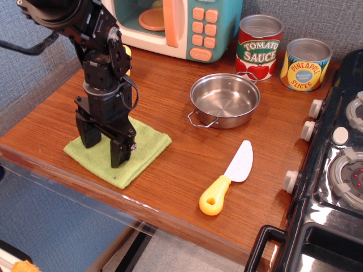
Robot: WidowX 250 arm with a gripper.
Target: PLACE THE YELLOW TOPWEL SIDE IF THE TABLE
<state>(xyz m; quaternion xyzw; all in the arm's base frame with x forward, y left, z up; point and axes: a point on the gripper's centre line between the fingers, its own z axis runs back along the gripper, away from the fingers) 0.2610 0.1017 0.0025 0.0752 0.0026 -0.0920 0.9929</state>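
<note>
Yellow towel [144, 148] beneath open pincer [104, 148]

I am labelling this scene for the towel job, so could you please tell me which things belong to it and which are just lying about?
Belongs to the job:
yellow towel
table
gripper, open, over the towel

Just lying about:
steel pan
toy knife
tomato sauce can
pineapple slices can
toy microwave
toy stove

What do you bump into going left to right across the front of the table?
yellow towel with the jaws standing open on it → toy knife → black stove
</note>
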